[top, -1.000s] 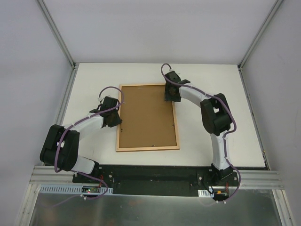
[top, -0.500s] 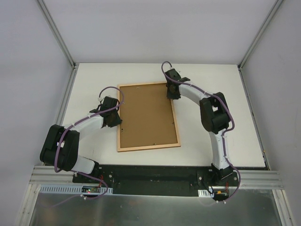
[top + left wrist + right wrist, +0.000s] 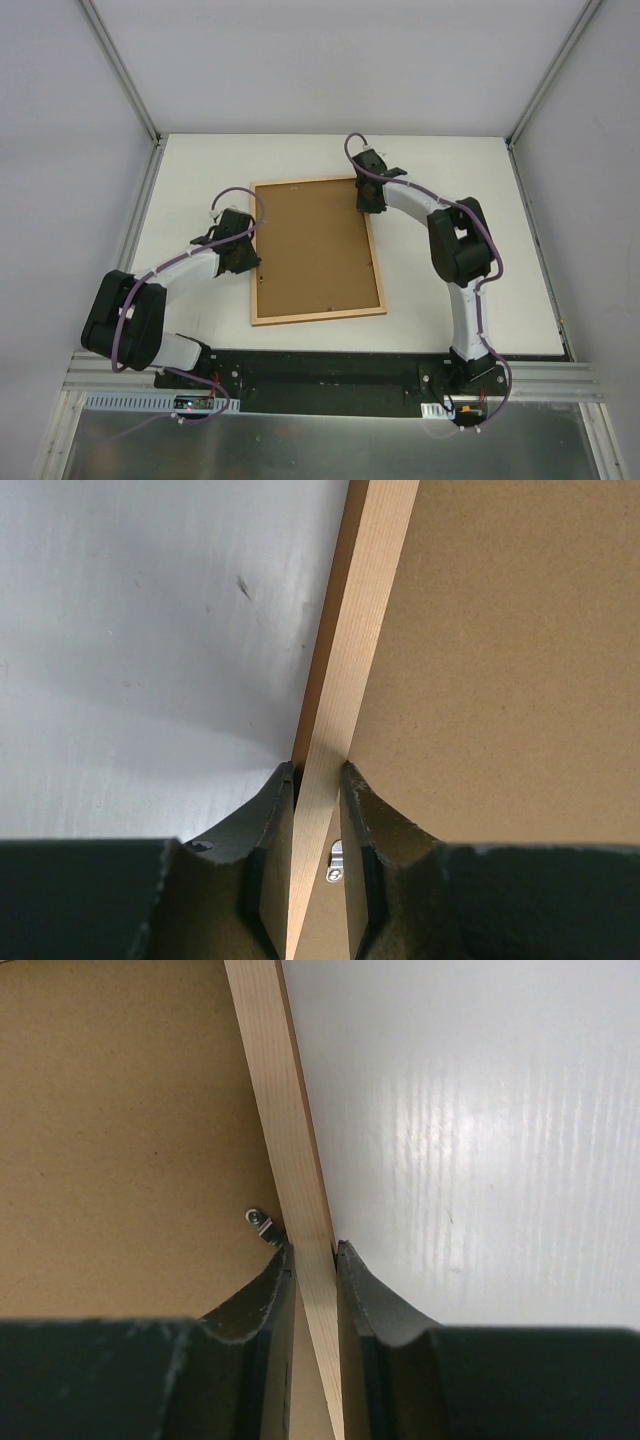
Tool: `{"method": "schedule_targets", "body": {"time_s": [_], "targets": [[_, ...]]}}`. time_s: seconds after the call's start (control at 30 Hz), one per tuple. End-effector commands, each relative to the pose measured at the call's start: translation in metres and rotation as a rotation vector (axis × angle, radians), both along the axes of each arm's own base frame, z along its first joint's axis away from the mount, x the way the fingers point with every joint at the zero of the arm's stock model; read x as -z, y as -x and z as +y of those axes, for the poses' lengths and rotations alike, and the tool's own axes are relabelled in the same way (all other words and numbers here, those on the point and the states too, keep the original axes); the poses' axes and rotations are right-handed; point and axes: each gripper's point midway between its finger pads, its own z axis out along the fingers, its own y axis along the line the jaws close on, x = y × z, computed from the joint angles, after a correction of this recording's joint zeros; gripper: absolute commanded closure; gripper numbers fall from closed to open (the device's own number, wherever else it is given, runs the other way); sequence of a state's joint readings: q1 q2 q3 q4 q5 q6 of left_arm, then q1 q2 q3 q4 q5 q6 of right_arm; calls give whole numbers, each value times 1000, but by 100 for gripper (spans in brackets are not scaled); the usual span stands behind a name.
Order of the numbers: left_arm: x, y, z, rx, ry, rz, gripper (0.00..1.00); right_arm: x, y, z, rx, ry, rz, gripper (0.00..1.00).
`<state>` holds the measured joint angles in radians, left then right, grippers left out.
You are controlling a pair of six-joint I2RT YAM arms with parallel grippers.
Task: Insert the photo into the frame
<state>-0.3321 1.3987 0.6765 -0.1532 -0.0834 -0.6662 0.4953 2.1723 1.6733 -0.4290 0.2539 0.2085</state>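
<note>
The frame (image 3: 314,250) lies back up on the white table, brown fibreboard inside a thin wooden border. The photo is out of view. My left gripper (image 3: 247,255) is shut on the frame's left border, which runs between its two fingers in the left wrist view (image 3: 330,780). My right gripper (image 3: 369,202) is shut on the frame's right border near the far corner, with the border between its fingers in the right wrist view (image 3: 312,1250). A small metal clip (image 3: 260,1222) sits on the board beside the right gripper. Another clip (image 3: 337,860) shows between the left fingers.
The white table (image 3: 450,200) is bounded by metal rails at its left (image 3: 140,210) and right (image 3: 535,230) sides and a white back wall. The black base rail (image 3: 330,365) runs along the near edge.
The frame has turned slightly, its near end swinging right. The left gripper has moved a little toward me along the left border; the right gripper has held at the far right corner.
</note>
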Motion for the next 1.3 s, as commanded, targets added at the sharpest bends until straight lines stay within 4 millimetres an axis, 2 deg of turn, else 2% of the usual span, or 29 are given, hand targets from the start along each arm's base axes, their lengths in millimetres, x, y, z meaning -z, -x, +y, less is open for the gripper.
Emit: {"method": "schedule_targets", "body": {"time_s": [0.0, 0.1, 0.17, 0.27, 0.37, 0.53, 0.93, 1.03, 1.13, 1.27], "targets": [[5, 28, -11, 24, 38, 56, 94, -1, 31, -25, 45, 23, 45, 99], [5, 34, -14, 36, 46, 54, 95, -5, 46, -31, 43, 5, 35, 99], [4, 37, -14, 40, 50, 53, 94, -6, 54, -34, 31, -2, 27, 95], [6, 41, -10, 39, 38, 55, 95, -6, 59, -38, 17, 6, 27, 79], [6, 41, -8, 38, 27, 54, 95, -8, 59, -40, -3, 17, 23, 66], [3, 41, -7, 39, 22, 47, 95, -9, 57, -35, -53, 13, 19, 54], [3, 40, -7, 45, 13, 51, 95, -16, 56, -25, -105, -10, 5, 54], [2, 39, -8, 44, 18, 49, 95, -18, 50, -23, -117, -11, -1, 54], [2, 39, -8, 46, 17, 49, 95, -14, 45, -20, -127, 3, 14, 54], [2, 39, -8, 46, 17, 49, 95, -8, 39, -18, -128, 0, 31, 60]]}}
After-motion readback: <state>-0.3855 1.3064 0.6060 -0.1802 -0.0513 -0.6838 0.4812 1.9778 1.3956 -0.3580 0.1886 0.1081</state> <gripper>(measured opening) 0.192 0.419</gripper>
